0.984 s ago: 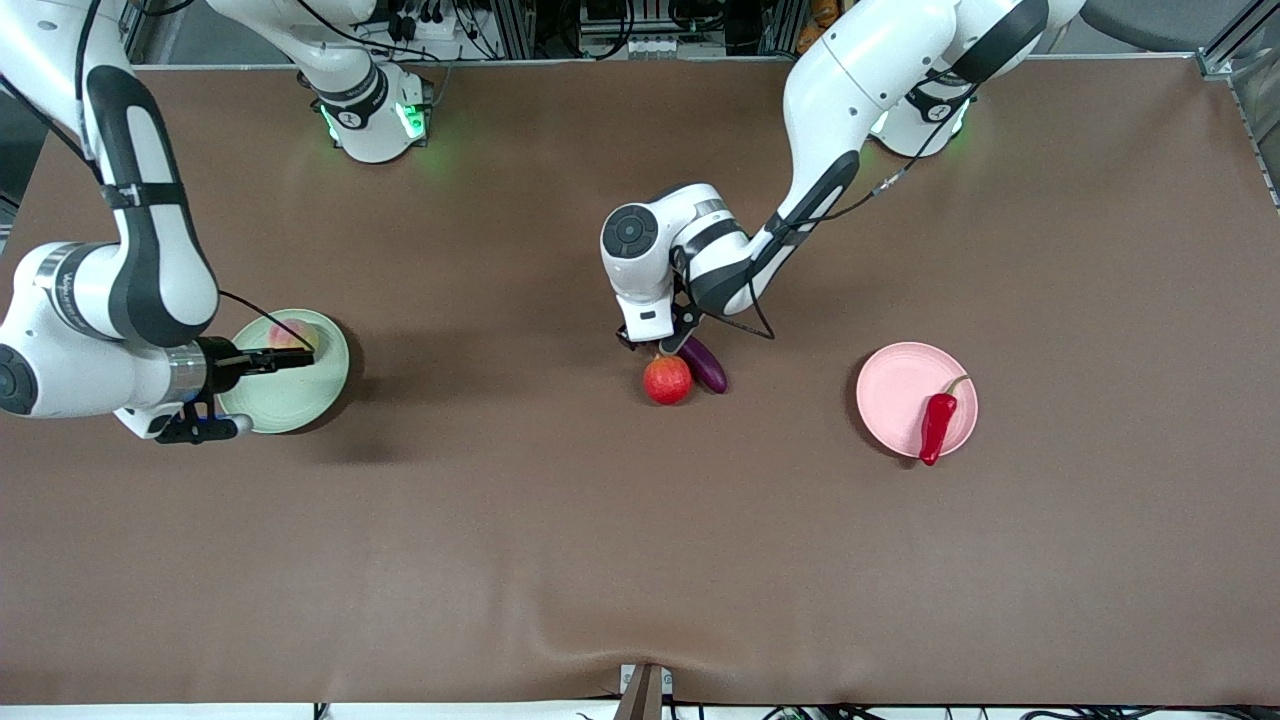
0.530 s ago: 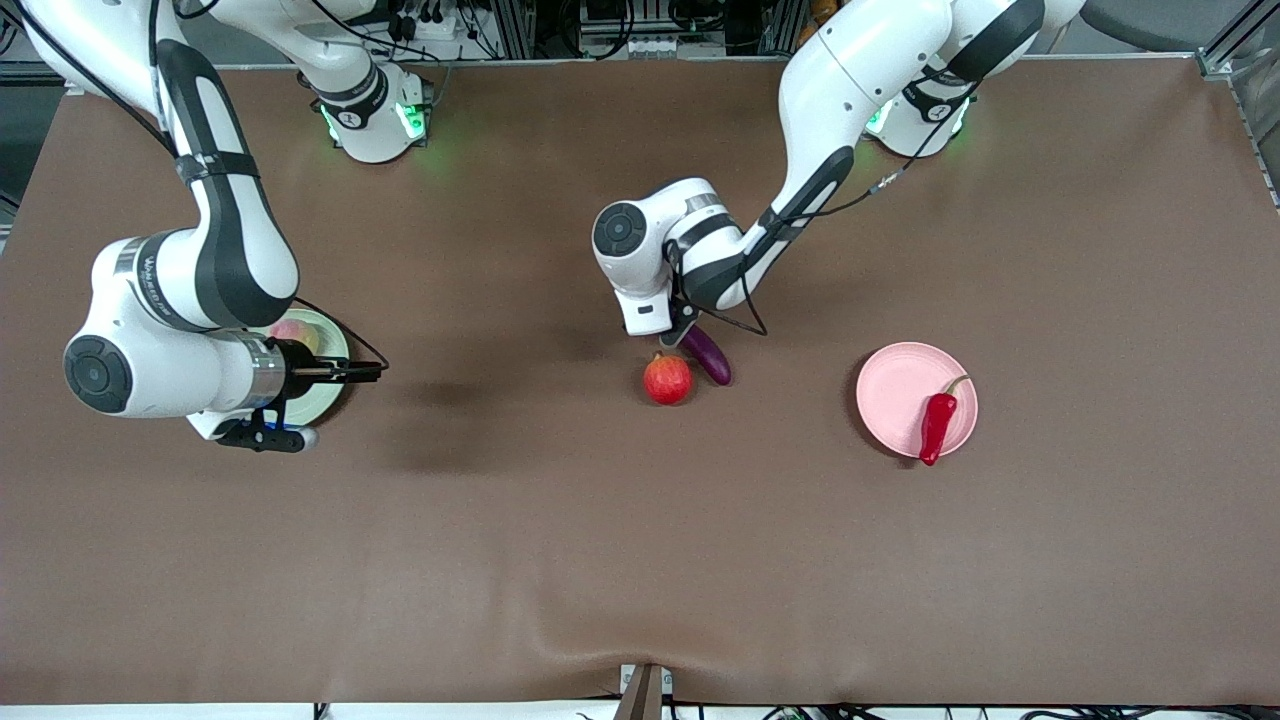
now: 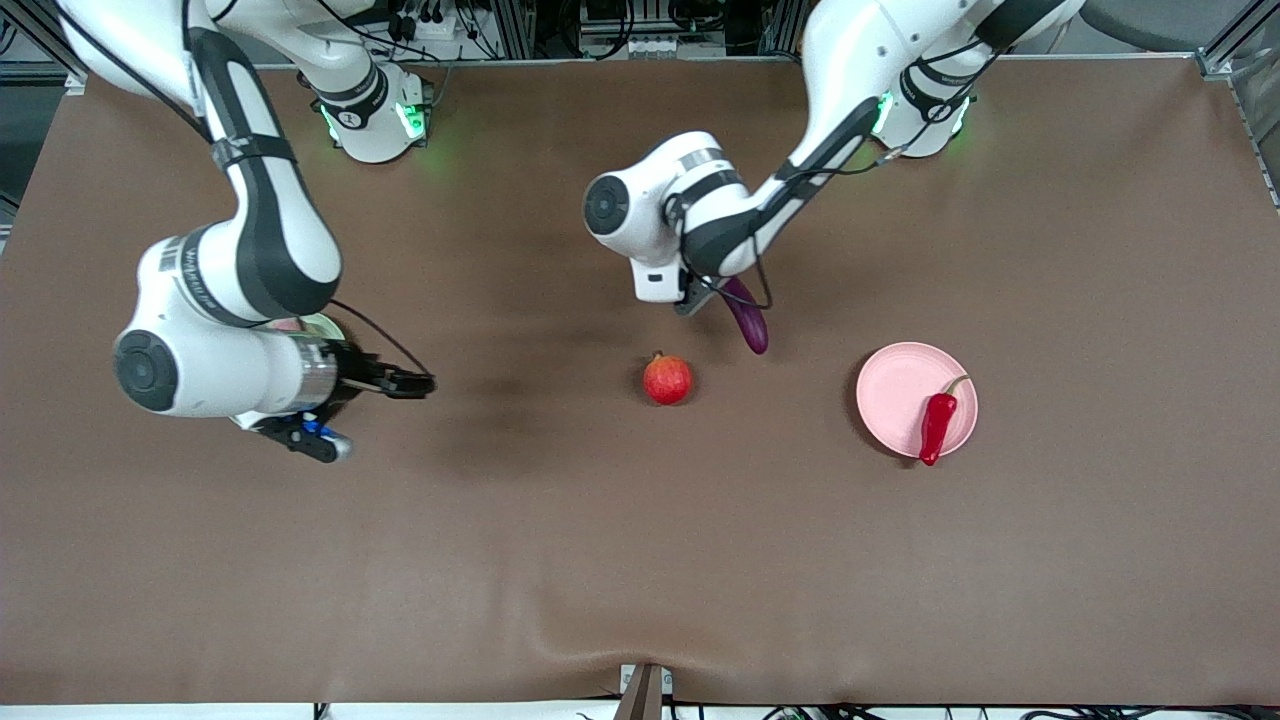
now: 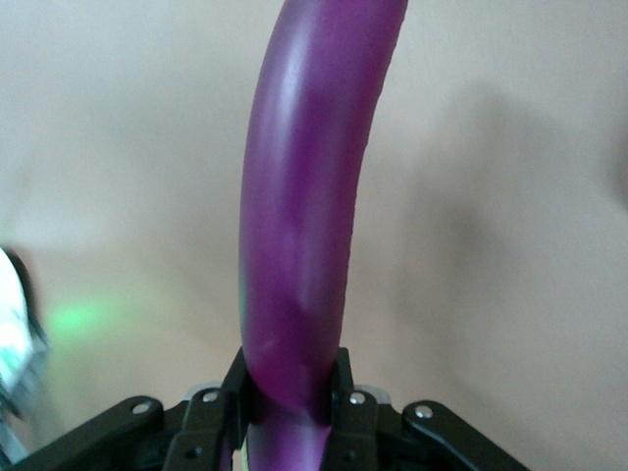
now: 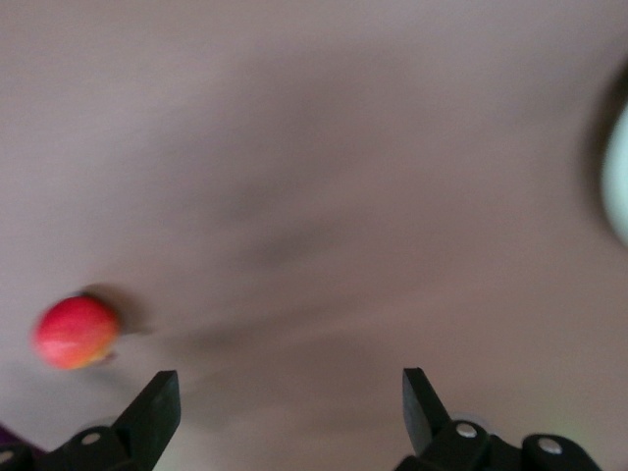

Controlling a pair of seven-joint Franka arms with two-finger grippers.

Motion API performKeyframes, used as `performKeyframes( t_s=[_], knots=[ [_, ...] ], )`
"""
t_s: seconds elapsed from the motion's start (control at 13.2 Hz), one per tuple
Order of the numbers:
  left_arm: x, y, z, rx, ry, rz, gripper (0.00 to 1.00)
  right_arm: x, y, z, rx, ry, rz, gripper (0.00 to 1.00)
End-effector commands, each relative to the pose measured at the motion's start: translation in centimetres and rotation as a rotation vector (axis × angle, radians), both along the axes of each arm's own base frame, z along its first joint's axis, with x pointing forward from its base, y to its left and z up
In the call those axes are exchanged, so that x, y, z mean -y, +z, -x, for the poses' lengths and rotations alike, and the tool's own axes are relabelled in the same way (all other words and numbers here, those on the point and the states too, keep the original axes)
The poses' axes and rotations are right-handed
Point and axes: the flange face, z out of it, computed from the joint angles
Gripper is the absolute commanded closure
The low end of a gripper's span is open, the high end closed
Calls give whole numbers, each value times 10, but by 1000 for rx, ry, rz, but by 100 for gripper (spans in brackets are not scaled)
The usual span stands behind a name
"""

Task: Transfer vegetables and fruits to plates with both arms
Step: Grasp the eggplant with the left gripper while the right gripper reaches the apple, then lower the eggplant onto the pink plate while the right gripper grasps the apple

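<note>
My left gripper [image 3: 712, 292] is shut on the purple eggplant [image 3: 746, 316] and holds it in the air over the table's middle; the left wrist view shows the eggplant [image 4: 299, 216] clamped between the fingers [image 4: 228, 407]. The red pomegranate-like fruit [image 3: 667, 379] lies on the table below it and also shows in the right wrist view [image 5: 75, 332]. My right gripper [image 3: 420, 383] is open and empty, over bare table beside the green plate [image 3: 322, 325], which the right arm mostly hides. The peach is mostly hidden. The red chili [image 3: 936, 424] lies on the pink plate [image 3: 900, 396].
The brown table cloth [image 3: 640, 560] spreads wide toward the front camera. The arm bases [image 3: 372, 120] stand along the table's back edge. A green plate edge [image 5: 618, 186] shows in the right wrist view.
My left gripper has lifted the eggplant off the table, away from the red fruit. My right gripper has moved off the green plate toward the table's middle, leaving the peach there.
</note>
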Motion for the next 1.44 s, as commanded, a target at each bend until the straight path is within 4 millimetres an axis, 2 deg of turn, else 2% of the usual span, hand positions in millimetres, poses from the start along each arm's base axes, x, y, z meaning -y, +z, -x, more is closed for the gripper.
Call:
performKeyframes(
  t_s=[0.0, 0.08, 0.15, 0.3, 0.53, 0.68, 0.76, 0.83, 0.91, 1.06, 1.21, 1.36],
  knots=[
    [-67, 37, -22, -54, -173, 29, 100, -50, -9, -15, -46, -100, -36, 0],
    [-93, 51, -37, -79, -240, 57, 100, -63, -12, -20, -46, -128, -30, 0],
    [-116, 61, -52, -107, -297, 91, 100, -88, -14, -19, -39, -144, -27, 0],
    [-157, 67, -80, -150, -361, 178, 100, -137, -23, -15, 8, -237, -17, 0],
    [-227, 65, -111, -137, -421, 325, 100, -214, -52, 5, 108, -239, -37, 0],
    [-260, 54, -125, -136, -455, 391, 100, -247, -72, 14, 177, -196, -49, 0],
    [-276, 39, -133, -147, -455, 434, 100, -266, -72, 19, 220, -109, -58, 0],
    [-294, 26, -141, -140, -438, 473, 100, -281, -77, 26, 288, 39, -39, 0],
    [-303, 17, -144, -139, -440, 499, 100, -292, -81, 34, 343, 181, -15, 0],
    [-311, 6, -143, -152, -434, 500, 100, -308, -91, 49, 394, 353, 23, 0],
    [-333, -7, -138, -168, -428, 481, 100, -319, -108, 64, 409, 438, 78, 0],
    [-354, -12, -134, -179, -406, 475, 100, -330, -132, 72, 406, 452, 85, 0]
  ],
)
